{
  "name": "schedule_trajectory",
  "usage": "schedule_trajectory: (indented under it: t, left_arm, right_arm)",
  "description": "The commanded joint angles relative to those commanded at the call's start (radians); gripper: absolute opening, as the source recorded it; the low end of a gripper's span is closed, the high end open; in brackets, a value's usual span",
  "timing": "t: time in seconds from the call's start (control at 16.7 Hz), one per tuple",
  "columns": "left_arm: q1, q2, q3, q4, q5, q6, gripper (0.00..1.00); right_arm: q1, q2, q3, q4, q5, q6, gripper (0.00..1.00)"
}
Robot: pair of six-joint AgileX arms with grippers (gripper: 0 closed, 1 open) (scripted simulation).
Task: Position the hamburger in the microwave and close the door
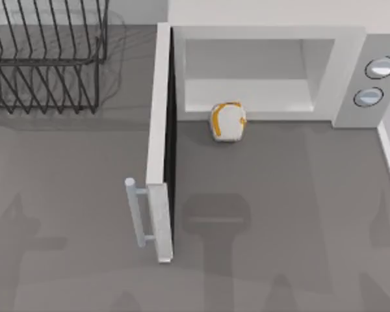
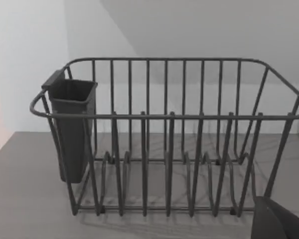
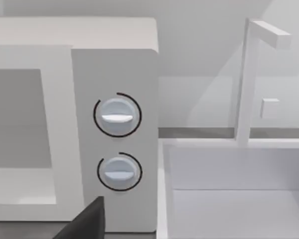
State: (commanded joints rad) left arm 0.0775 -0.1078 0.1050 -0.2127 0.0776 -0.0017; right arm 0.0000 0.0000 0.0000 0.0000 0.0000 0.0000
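Top view is showing the hamburger [image 1: 228, 121] sitting outside the microwave [image 1: 266, 39]; closing the door [image 1: 160, 143] prematurely risks excluding it; gripper states cannot be told.

the hamburger [image 1: 228, 121] is white with orange-yellow streaks; the microwave [image 1: 273, 39] white with a pale grey cavity (silver-blue dials [image 3: 117, 115]); the wire rack [image 2: 164, 139] dark grey; the table [image 1: 279, 214] grey.

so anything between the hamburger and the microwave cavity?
Nothing visible. The hamburger sits on the table right at the front edge of the microwave, and the door is swung fully open to the left, clear of the opening.
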Motion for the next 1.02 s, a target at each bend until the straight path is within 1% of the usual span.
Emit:
schedule_trajectory:
  t: [0.24, 0.3, 0.42, 0.66, 0.78, 0.9, 1.02]
  left_arm:
    - [-0.007, 0.006, -0.002, 0.004, -0.005, 0.000, 0.00]
    - [-0.020, 0.015, 0.001, 0.009, -0.018, 0.000, 0.00]
    - [-0.079, 0.050, 0.011, 0.035, -0.077, 0.001, 0.00]
    - [-0.260, 0.156, 0.021, 0.130, -0.257, 0.002, 0.00]
    - [-0.332, 0.204, 0.019, 0.181, -0.329, 0.002, 0.00]
    - [-0.371, 0.232, 0.015, 0.213, -0.369, 0.002, 0.00]
    - [-0.375, 0.235, 0.014, 0.217, -0.372, 0.003, 0.00]
  right_arm:
    - [0.000, 0.000, 0.000, 0.000, 0.000, 0.000, 1.00]
    - [0.000, 0.000, 0.000, 0.000, 0.000, 0.000, 1.00]
    - [0.000, 0.000, 0.000, 0.000, 0.000, 0.000, 1.00]
    - [0.000, 0.000, 0.000, 0.000, 0.000, 0.000, 1.00]
    - [0.000, 0.000, 0.000, 0.000, 0.000, 0.000, 1.00]
    - [0.000, 0.000, 0.000, 0.000, 0.000, 0.000, 1.00]
    - [0.000, 0.000, 0.000, 0.000, 0.000, 0.000, 1.00]
